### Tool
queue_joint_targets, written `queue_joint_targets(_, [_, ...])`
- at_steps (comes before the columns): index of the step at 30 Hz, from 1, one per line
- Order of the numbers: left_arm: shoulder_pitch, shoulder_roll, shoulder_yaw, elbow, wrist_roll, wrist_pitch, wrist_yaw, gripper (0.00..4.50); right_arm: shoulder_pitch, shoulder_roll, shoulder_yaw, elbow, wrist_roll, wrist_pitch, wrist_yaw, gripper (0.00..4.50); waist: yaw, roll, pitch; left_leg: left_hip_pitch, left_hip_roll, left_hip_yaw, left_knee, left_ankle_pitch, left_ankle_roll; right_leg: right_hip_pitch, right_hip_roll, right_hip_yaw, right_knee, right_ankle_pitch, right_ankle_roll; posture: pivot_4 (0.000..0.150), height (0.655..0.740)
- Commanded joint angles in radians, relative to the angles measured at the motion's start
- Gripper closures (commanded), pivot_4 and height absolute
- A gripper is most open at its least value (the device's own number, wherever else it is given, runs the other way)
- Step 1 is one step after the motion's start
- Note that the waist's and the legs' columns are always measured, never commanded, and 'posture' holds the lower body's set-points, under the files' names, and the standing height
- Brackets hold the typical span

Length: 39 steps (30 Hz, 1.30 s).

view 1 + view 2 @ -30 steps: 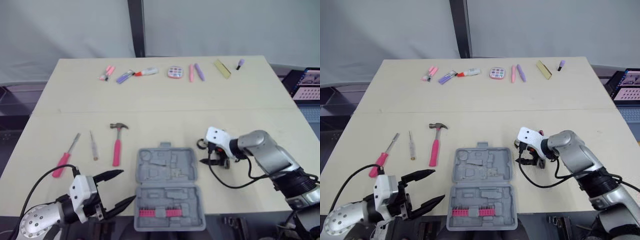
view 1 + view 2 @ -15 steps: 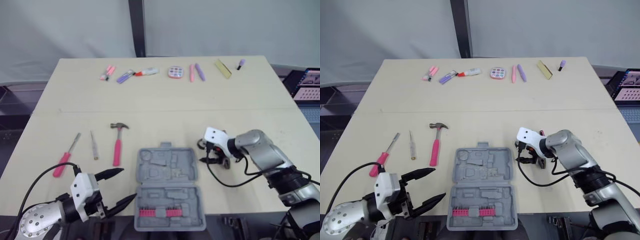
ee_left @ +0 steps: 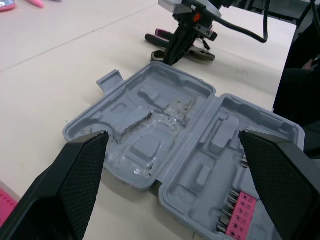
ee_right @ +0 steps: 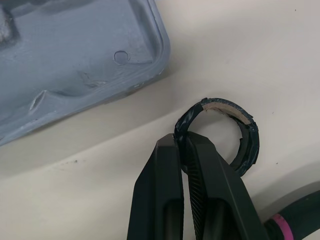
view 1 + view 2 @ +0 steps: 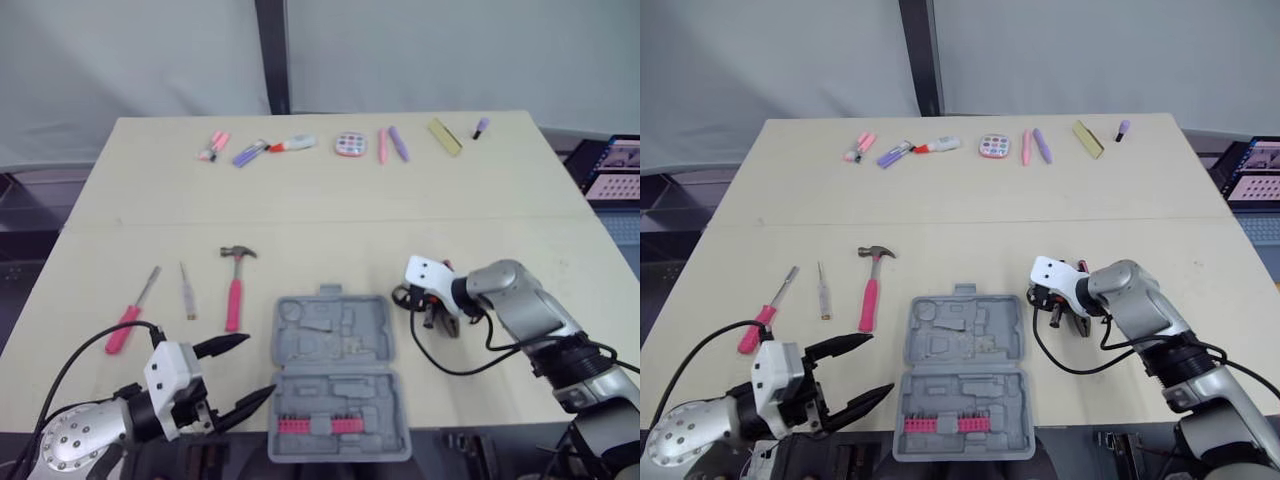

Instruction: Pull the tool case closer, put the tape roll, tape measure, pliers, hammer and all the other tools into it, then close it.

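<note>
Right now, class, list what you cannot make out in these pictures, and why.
Far-edge items: too small to name, eye views.
Tape roll: mostly hidden by the right tool, eye views.
Pliers: partly behind that tool, left wrist view.
Pink bits: cut off by the edge, left wrist view.

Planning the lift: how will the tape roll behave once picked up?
The tape roll looks a thin, nearly spent ring, so probably light. The right pincer nips only its rim, so it may swing or slip.
</note>
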<state>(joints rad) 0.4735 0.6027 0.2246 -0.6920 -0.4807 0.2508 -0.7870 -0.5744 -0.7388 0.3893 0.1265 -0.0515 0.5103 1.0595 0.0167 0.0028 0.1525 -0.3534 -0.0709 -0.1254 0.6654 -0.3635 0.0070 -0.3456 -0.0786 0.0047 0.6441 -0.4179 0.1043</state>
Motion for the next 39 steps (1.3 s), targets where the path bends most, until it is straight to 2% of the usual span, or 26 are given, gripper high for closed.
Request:
queue_joint_targets(1, [-0.027, 0.000, -0.001, -0.046, -0.048, 0.031, 0.022, 0.00, 0.000, -0.025, -0.027, -0.042, -0.001, 0.007, 0.018, 4.43, 0.001, 0.000, 0.000, 0.000, 0.000, 0.000, 0.000, 0.000, 0.000, 0.000, 0.000, 0.000, 0.000, 0.000, 0.000, 0.150, 0.7400])
queue_joint_targets(6, [-0.068, -0.003, 0.001, -0.051, -0.074, 0.074, 0.052, 0.00, -0.003, -0.063, -0.076, -0.142, 0.035, 0.092, 0.026, 4.43, 0.001, 0.001, 0.001, -0.001, 0.000, 0.000, 0.000, 0.000, 0.000, 0.000, 0.000, 0.000, 0.000, 0.000, 0.000, 0.150, 0.7400])
queue_joint_targets(9, [-0.060, -0.017, 0.035, -0.038, -0.092, 0.080, 0.071, 0.00, -0.018, -0.081, -0.111, -0.330, 0.117, 0.247, 0.063, 4.43, -0.001, 0.002, 0.001, -0.001, 0.000, 0.000, 0.000, 0.000, 0.000, -0.001, 0.000, 0.000, 0.000, 0.000, 0.000, 0.150, 0.7400])
queue_joint_targets(12, [-0.010, -0.029, 0.085, -0.004, -0.105, 0.048, 0.043, 0.00, -0.034, -0.077, -0.120, -0.494, 0.197, 0.393, 0.077, 4.43, -0.012, 0.003, 0.002, -0.001, 0.001, 0.001, -0.001, 0.000, 0.000, -0.002, 0.001, 0.000, 0.000, 0.000, 0.000, 0.150, 0.7400])
queue_joint_targets(18, [0.105, -0.063, 0.159, 0.108, -0.074, -0.069, -0.036, 0.00, -0.074, 0.012, -0.057, -0.635, 0.266, 0.553, -0.006, 4.43, -0.017, 0.002, 0.002, -0.001, 0.001, 0.000, -0.001, 0.000, 0.000, -0.001, 0.000, 0.000, -0.001, 0.000, 0.000, 0.150, 0.7400])
queue_joint_targets(24, [0.167, -0.099, 0.175, 0.200, -0.038, -0.182, -0.086, 0.00, -0.126, 0.127, 0.013, -0.622, 0.293, 0.605, -0.083, 4.43, -0.017, 0.002, 0.003, -0.001, 0.000, 0.000, -0.001, 0.000, 0.000, -0.002, -0.001, 0.000, 0.000, 0.000, 0.000, 0.150, 0.7400])
queue_joint_targets(28, [0.195, -0.119, 0.171, 0.268, -0.011, -0.259, -0.115, 0.00, -0.151, 0.208, 0.064, -0.546, 0.283, 0.586, -0.130, 4.43, -0.019, 0.002, 0.003, -0.001, 0.000, 0.000, -0.001, 0.000, 0.000, -0.003, -0.001, 0.000, 0.000, 0.000, 0.000, 0.150, 0.7400])
queue_joint_targets(39, [0.189, -0.127, 0.166, 0.277, -0.011, -0.295, -0.101, 0.00, -0.154, 0.373, 0.135, -0.364, 0.268, 0.492, -0.205, 4.43, -0.024, 0.002, 0.003, -0.002, -0.001, 0.000, -0.001, 0.000, 0.000, -0.006, -0.001, 0.001, 0.004, 0.000, 0.000, 0.150, 0.7400])
